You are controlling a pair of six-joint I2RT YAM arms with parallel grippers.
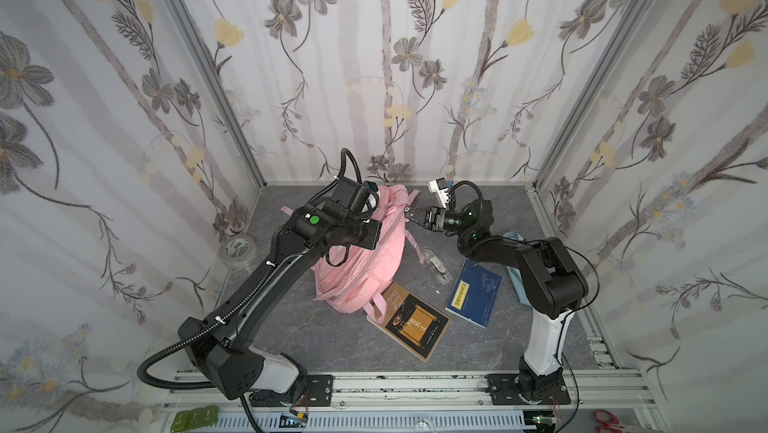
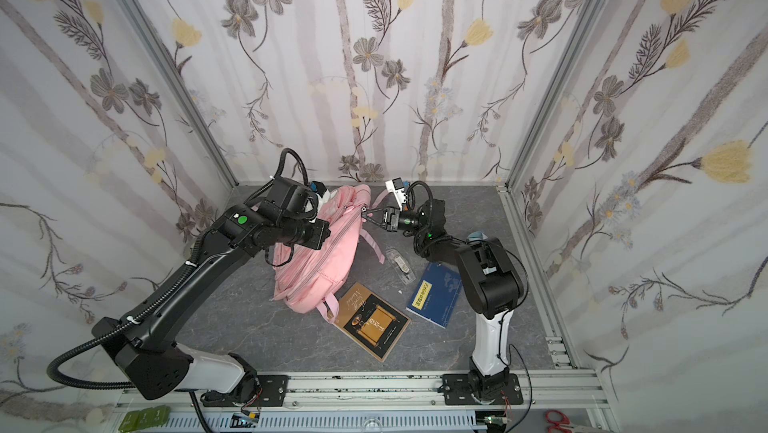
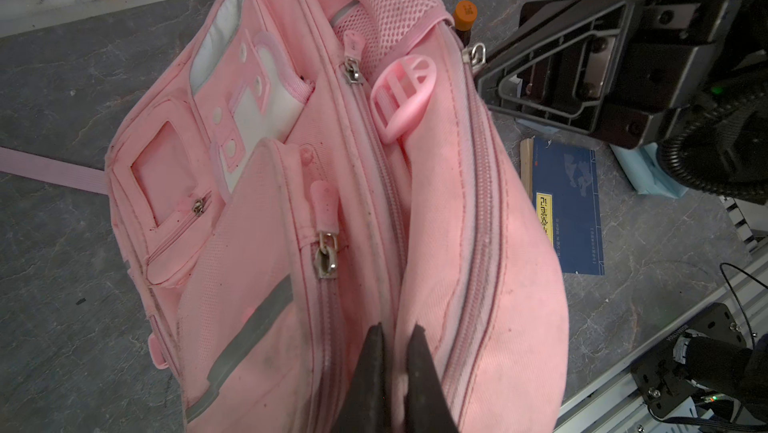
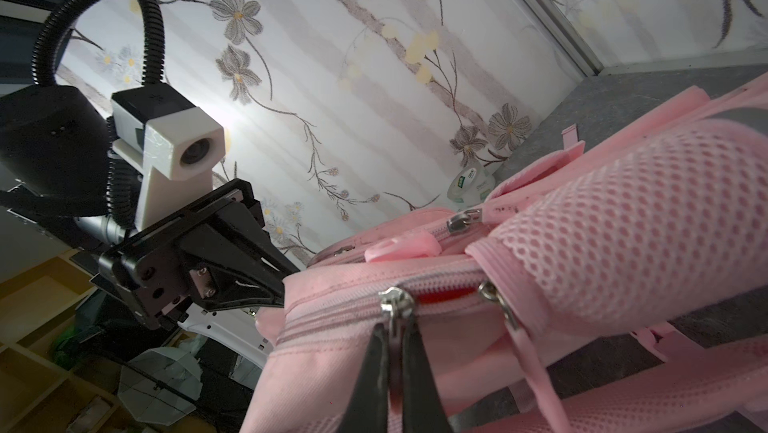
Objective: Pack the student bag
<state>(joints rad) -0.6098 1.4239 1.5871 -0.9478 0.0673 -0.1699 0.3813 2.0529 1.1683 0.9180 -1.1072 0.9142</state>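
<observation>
The pink student bag (image 1: 365,260) (image 2: 320,260) lies in the middle of the grey floor, its mesh-padded top towards the back wall. In the left wrist view my left gripper (image 3: 397,329) is shut on a fold of the bag's fabric (image 3: 457,223) between two zipper lines. In both top views its fingertips are hidden under its own wrist. My right gripper (image 1: 409,211) (image 2: 364,211) (image 4: 395,327) is shut on the metal zipper pull (image 4: 395,302) (image 3: 476,54) of the main compartment near the bag's top. A short red-lined gap shows between this slider and a second slider (image 4: 492,293).
A brown book (image 1: 415,323) lies in front of the bag, partly under a strap. A blue book (image 1: 473,291) and a clear plastic case (image 1: 434,264) lie to the right. A light-blue pouch (image 1: 515,281) sits under the right arm. A tape roll (image 1: 239,250) stands at the left wall.
</observation>
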